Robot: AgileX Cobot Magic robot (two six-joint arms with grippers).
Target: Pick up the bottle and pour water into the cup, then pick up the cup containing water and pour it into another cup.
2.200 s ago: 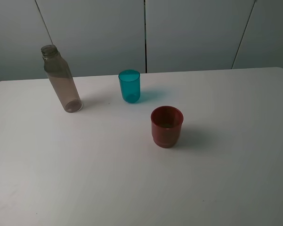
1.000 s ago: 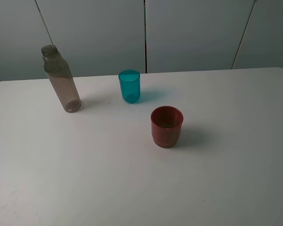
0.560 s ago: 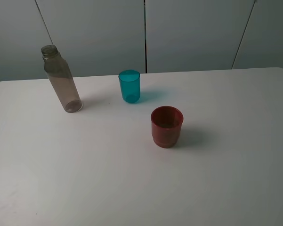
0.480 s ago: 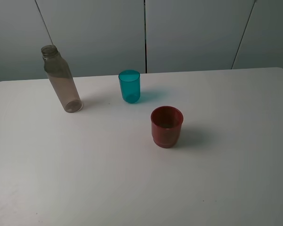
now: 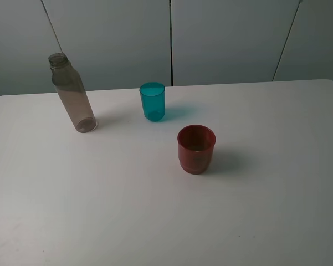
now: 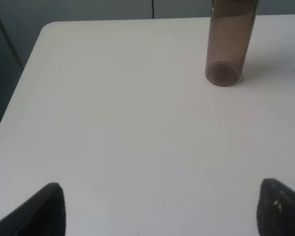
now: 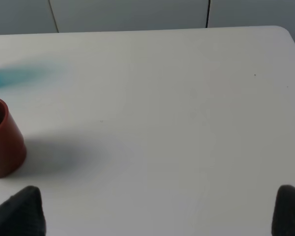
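Observation:
The bottle (image 5: 72,97) stands upright and uncapped at the table's back left; its lower part shows in the left wrist view (image 6: 229,44). The teal cup (image 5: 152,101) stands at the back middle. The dark red cup (image 5: 196,148) stands nearer the front, to the right of the teal one, and shows at the edge of the right wrist view (image 7: 2,140). Neither gripper shows in the exterior view. My left gripper (image 6: 164,211) is open and empty, well short of the bottle. My right gripper (image 7: 154,211) is open and empty, apart from the red cup.
The white table (image 5: 277,183) has a rounded back left corner (image 6: 46,29) and a back right corner (image 7: 284,32). Grey panelled walls (image 5: 227,39) stand behind the table.

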